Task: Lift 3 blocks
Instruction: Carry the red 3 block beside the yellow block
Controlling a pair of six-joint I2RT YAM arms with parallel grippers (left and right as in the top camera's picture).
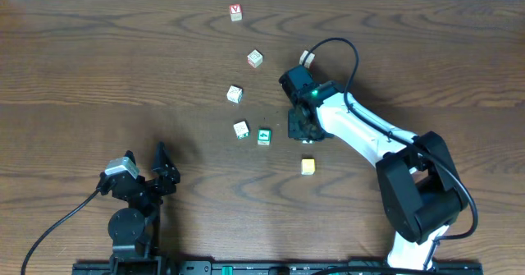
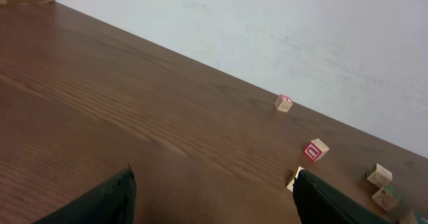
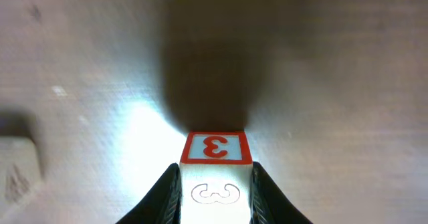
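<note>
Blocks: several small wooden cubes are in view, and only one of them is in a grip.
Pale wooden cube with red marks point(image 3: 215, 158): sits between the right gripper's fingers. Its far face shows a red-framed "3" and its top an outlined mark. In the overhead view the gripper hides it.
Right gripper point(image 1: 302, 127): closed on that pale cube, with dark fingers point(image 3: 167, 192) flat against two opposite sides. Whether the cube is off the wood cannot be told.
Green-faced wooden cube with a white mark point(image 1: 263, 135): on the table just left of the right gripper in the overhead view, with nothing touching it.
Plain yellow wooden cube point(image 1: 308, 167): on the table, nearer the robot than the right gripper and apart from it.
Left gripper point(image 1: 166, 167): jaws wide apart with nothing between them, at the near left of the table, well apart from every cube.
Pale wooden cube with green edging point(image 1: 241, 130): just beside the green-faced cube, on its left.
Red-lettered wooden cube point(image 1: 236, 11): alone near the table's far edge.
Dark brown wooden table point(image 1: 98, 61): carries all the loose cubes.
</note>
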